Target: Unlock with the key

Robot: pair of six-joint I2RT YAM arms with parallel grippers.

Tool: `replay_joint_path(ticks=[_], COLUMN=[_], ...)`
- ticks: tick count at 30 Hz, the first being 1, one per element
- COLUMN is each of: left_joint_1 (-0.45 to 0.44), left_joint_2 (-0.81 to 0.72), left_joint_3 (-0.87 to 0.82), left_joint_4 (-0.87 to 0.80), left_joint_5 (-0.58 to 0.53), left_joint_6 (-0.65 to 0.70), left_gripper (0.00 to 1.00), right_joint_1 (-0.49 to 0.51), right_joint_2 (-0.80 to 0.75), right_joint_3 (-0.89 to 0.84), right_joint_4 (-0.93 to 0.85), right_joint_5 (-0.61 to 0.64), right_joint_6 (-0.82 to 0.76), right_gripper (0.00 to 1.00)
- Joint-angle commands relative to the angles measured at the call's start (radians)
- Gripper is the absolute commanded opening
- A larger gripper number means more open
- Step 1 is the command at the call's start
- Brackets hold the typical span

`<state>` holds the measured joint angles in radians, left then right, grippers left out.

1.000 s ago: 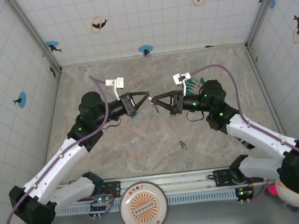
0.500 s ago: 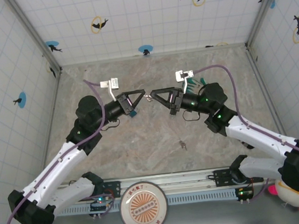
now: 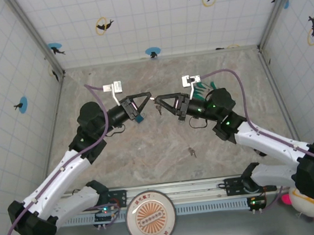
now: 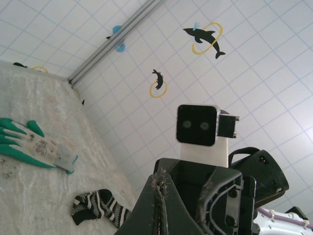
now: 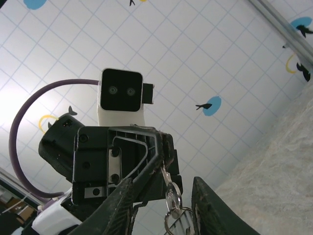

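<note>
The key, small and silvery on a wire ring, hangs by its blade from the pinched fingertips of my left gripper. In the top view the two grippers meet tip to tip above the middle of the table. There the left gripper is shut and the key dangles just below it. My right gripper is open, with one finger on each side of the hanging key and neither touching it. In the left wrist view the left gripper has its jaws pressed together, facing the right gripper.
A green-and-white glove lies on the stone table behind the right arm, also the glove. A black-and-white striped sock lies near it. A small dark item rests on the table in front. Tiled walls surround the table.
Both grippers have drifted slightly toward the far wall. The right gripper has risen a little, and its fingers bracket the key hanging from the left gripper.
</note>
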<state>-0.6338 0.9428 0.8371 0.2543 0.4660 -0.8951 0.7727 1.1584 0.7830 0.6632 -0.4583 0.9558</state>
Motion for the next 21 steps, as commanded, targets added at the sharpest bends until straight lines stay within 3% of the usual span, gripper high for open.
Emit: replay_joint_path(ticks=[1,9,14,21], left_joint_1=[0.002,0.000,0.001,0.001], left_joint_2=[-0.016,-0.016,-0.021,-0.030], left_joint_3=[-0.008,-0.019,-0.022,-0.030], left_joint_4=[0.045,0.057,0.063,0.075], left_joint_5=[-0.006,-0.004,-0.004,0.002], left_joint_6=[-0.013,-0.024,-0.029,-0.040], left_gripper=[0.00,0.00,0.00,0.00], right_joint_1=[0.008,0.013,0.013,0.025], right_joint_2=[0.010,0.013,0.020,0.035], right_joint_3=[0.002,-0.003,-0.002,0.002], right_joint_4=[0.059,0.073,0.079,0.082], right_joint_5=[-0.015,-0.027,-0.030,-0.036], right_joint_6=[0.001,0.001,0.009,0.008], right_gripper=[0.31,0.20,0.26,0.24])
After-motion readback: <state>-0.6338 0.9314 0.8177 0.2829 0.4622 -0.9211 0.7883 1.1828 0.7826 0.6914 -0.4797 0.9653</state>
